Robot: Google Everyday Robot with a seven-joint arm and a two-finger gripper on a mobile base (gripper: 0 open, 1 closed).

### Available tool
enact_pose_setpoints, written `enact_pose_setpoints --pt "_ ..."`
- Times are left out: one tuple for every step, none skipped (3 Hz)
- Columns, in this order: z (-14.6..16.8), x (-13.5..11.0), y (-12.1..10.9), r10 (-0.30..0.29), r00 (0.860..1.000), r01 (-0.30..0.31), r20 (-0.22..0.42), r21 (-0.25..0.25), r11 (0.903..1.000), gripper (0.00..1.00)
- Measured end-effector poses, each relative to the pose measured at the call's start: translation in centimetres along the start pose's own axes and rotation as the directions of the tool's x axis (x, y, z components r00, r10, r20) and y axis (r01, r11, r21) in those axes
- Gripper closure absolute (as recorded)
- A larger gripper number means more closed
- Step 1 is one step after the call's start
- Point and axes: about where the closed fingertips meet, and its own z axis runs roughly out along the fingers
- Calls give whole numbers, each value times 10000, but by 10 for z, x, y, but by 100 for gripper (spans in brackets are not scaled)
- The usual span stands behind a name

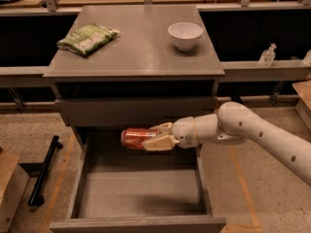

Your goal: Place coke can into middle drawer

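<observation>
The coke can [134, 138] is red with a silver end and lies on its side in my gripper [154, 137]. My gripper is shut on the can, its pale fingers [161, 142] above and below it. The white arm reaches in from the right. The can hangs over the back part of the open middle drawer [141, 193], a wide grey box with a flat floor pulled out toward the camera. The can is above the drawer floor and does not touch it.
The grey cabinet top [141, 47] holds a green crisp bag [86, 38] at the left and a white bowl [185, 35] at the right. A closed grey drawer front [136, 111] is above the can. A black bar [43, 171] and a cardboard box [9, 188] lie on the floor at the left.
</observation>
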Motion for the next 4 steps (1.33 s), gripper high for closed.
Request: enact_pose_setpoints --pt "1 0 0 0 10000 0 1 -14 10000 100" --pt "12 6 -2 -302 9988 296 -379 -164 9994 100" --pt "27 45 -15 122 9979 -125 -635 -44 9999 100" --pt "41 93 -30 501 9946 -483 -909 217 9986 100"
